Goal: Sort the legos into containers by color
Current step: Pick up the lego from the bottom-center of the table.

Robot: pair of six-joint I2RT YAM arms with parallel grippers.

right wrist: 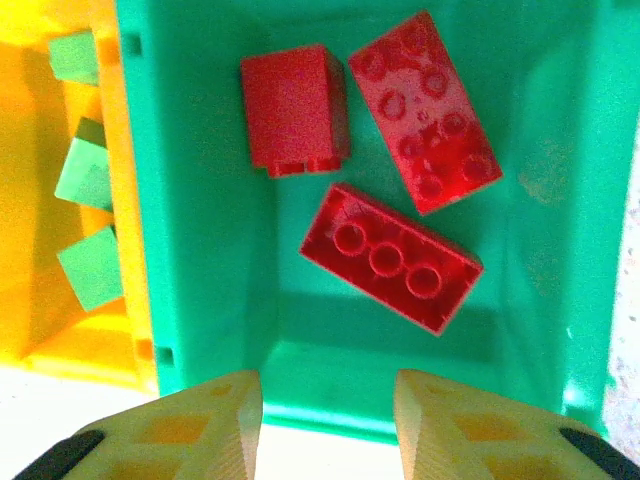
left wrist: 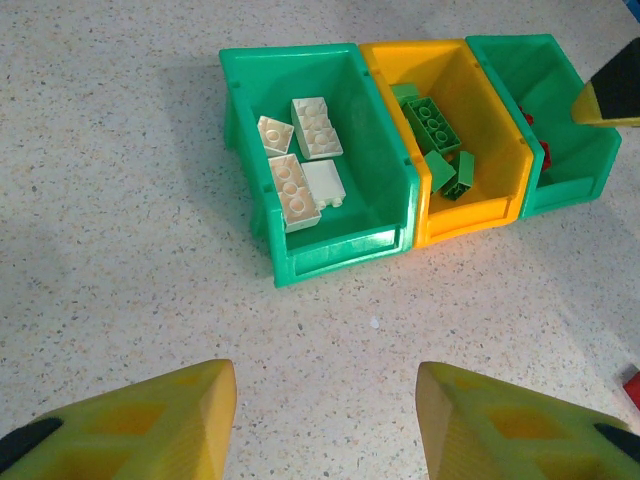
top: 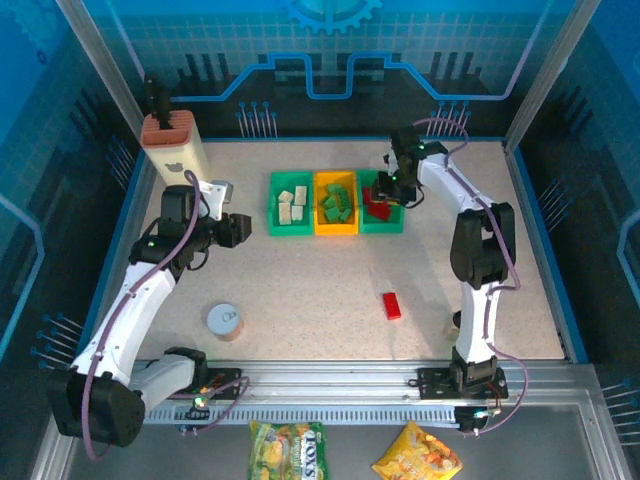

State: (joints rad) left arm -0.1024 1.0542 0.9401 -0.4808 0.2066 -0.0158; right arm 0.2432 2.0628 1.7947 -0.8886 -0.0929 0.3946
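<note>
Three containers stand in a row: a left green tray (top: 274, 205) holding cream-white legos (left wrist: 305, 160), an orange-yellow tray (top: 335, 232) holding green legos (left wrist: 437, 135), and a right green tray (right wrist: 200, 200). In the right tray lie three red legos (right wrist: 395, 255). My right gripper (right wrist: 328, 420) hangs open above this tray's near wall, with nothing between its fingers. One more red lego (top: 391, 305) lies alone on the table nearer the arms. My left gripper (left wrist: 325, 405) is open and empty over bare table, left of and short of the trays.
A beige knife block (top: 175, 145) stands at the back left. A round white-lidded can (top: 224, 321) sits near the left arm's base. Two snack bags (top: 288, 448) lie beyond the front rail. Open tabletop stretches between the trays and the arm bases.
</note>
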